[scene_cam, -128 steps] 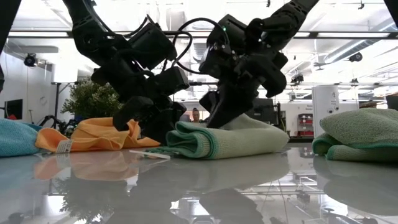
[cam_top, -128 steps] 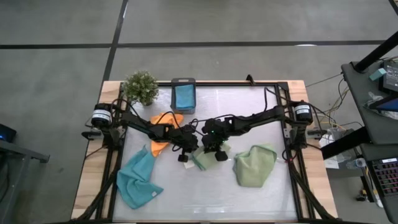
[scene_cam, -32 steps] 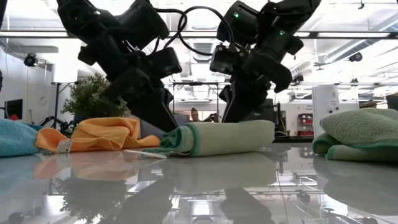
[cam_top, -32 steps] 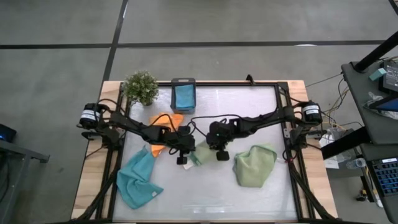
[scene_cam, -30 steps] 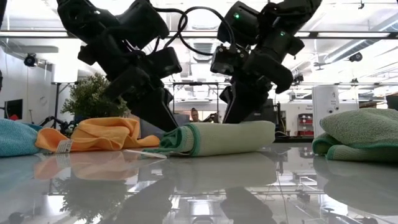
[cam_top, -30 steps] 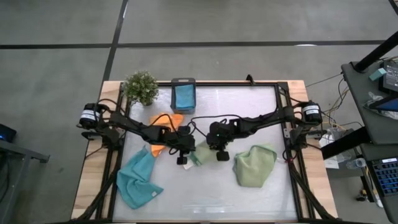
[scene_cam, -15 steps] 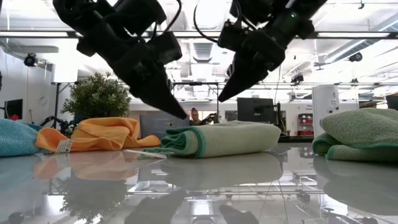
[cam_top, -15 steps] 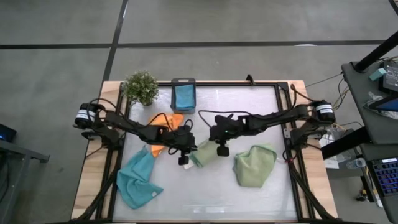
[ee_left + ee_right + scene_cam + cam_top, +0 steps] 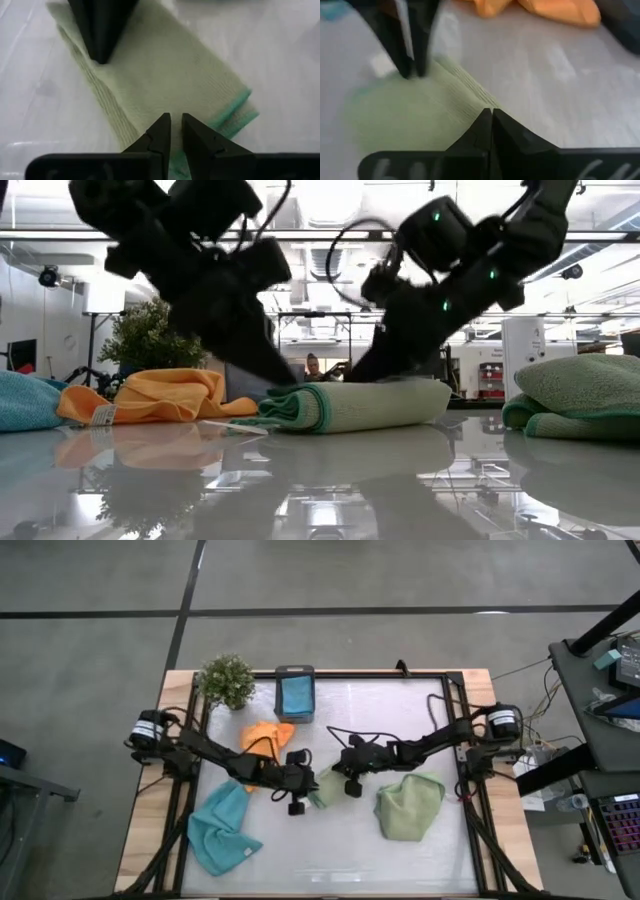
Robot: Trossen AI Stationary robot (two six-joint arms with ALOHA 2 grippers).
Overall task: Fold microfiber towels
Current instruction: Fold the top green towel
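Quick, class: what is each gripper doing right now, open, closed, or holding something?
Left gripper: fingers nearly closed, a thin gap between them, tips at the folded green towel; no grip visible.
Right gripper: closed, tips pressing on the same towel's edge.

A robotics lab. Beyond the glossy tabletop [image 9: 320, 480] lies an open hall with ceiling light strips [image 9: 330, 235], monitors [image 9: 408, 357] and a white machine [image 9: 522, 345]. Grey concrete floor [image 9: 100, 640] surrounds the rig.

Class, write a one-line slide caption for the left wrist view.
Left gripper and right gripper, both nearly shut, press opposite ends of a folded sage green towel.
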